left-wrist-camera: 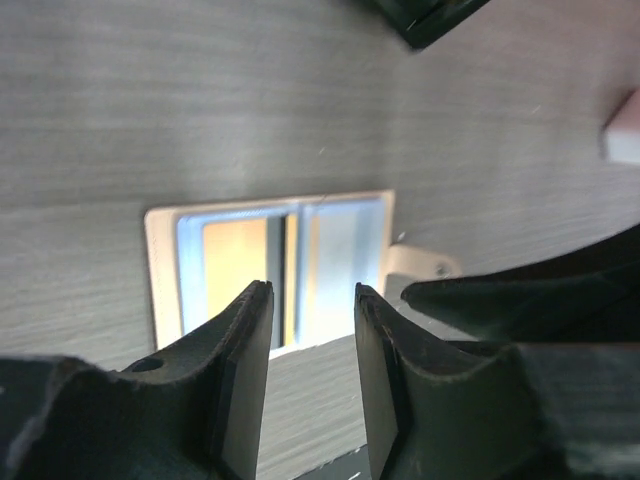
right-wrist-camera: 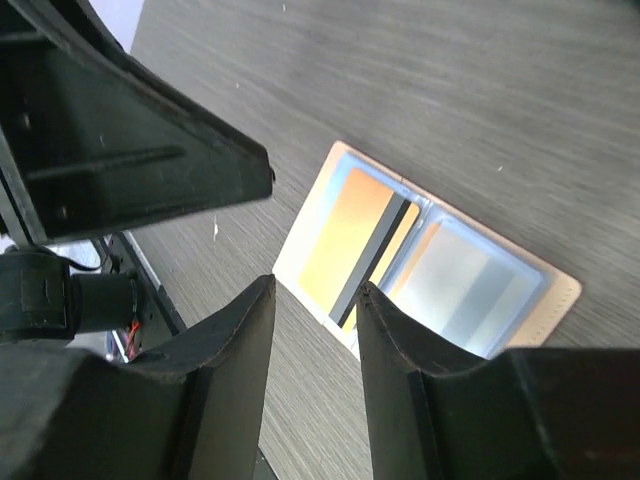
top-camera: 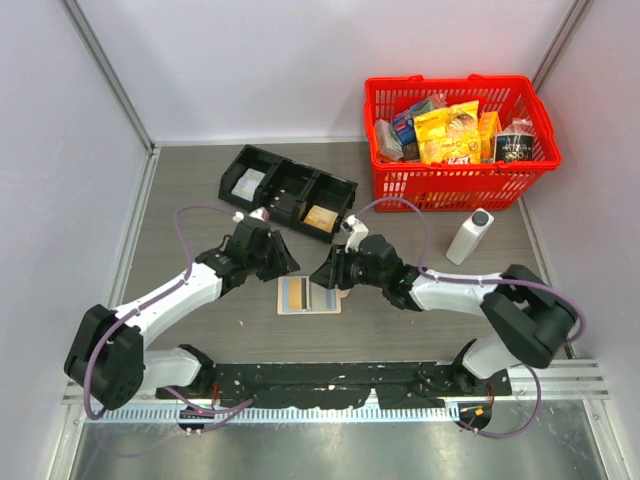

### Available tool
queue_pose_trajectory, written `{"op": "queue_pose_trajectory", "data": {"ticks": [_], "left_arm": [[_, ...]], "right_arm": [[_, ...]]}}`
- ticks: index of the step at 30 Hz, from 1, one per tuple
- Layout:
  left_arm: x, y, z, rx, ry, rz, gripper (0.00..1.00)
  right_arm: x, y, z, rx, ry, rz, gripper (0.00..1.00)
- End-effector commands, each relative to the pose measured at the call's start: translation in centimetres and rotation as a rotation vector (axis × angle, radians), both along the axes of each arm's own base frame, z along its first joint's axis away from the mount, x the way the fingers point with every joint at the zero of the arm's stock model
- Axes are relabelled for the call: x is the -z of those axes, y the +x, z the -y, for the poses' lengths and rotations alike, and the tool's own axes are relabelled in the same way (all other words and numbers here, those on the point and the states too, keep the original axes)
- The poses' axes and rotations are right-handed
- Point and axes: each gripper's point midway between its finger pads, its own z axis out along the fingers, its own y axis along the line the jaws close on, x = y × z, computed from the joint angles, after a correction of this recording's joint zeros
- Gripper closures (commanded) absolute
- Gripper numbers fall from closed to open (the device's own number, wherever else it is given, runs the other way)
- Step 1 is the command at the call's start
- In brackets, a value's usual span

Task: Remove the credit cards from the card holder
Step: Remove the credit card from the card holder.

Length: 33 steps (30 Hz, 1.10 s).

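Note:
The card holder (top-camera: 310, 312) lies opened flat on the grey table between my two arms, its light blue inner faces up. The credit cards sit in its pockets: a yellow one with a dark stripe (right-wrist-camera: 345, 235) on one side and a pale grey-blue one (right-wrist-camera: 465, 280) on the other. My left gripper (top-camera: 285, 268) hangs just above the holder's far left corner. In its wrist view the fingers (left-wrist-camera: 310, 288) stand apart, with only table and holder (left-wrist-camera: 160, 280) between them. My right gripper (top-camera: 322, 276) hovers at the middle of the holder's far edge, open (right-wrist-camera: 315, 285) and holding nothing.
A black three-compartment tray (top-camera: 288, 190) with flat packets stands just behind the grippers. A red basket (top-camera: 460, 140) full of snack packs fills the back right. A white bottle (top-camera: 468, 236) stands behind my right arm.

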Motion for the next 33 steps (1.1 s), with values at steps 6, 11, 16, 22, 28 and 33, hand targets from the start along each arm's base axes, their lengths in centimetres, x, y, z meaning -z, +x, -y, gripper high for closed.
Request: {"op": "queue_pose_trajectory", "data": {"ticks": [6,11,16,22,28,33], "left_arm": [[5.4,-3.0,0.1,0.082,0.035,-0.163,0.62],[7.5,-3.6,0.2,0.097,0.047,-0.219,0.65],[9.2,-4.4,-0.7,0.086,0.103,-0.274,0.71],[10.0,-5.2,-2.5,0.042,0.166,-0.296,0.77],[10.9,-6.0,-3.2,0.031,0.191,-0.325,0.79],[11.4,-6.3,-3.2,0.02,0.186,-0.343,0.79]], "right_arm": [[0.3,0.1,-4.2,-0.089,0.143,-0.126,0.57],[2.5,0.5,-4.0,-0.064,0.137,-0.225,0.57],[4.9,0.7,-3.4,-0.042,0.118,-0.304,0.59],[6.7,0.5,-2.9,-0.045,0.086,-0.358,0.61],[6.5,0.3,-3.2,-0.082,0.111,-0.355,0.68],[5.5,-0.1,-3.6,-0.121,0.152,-0.326,0.73]]}}
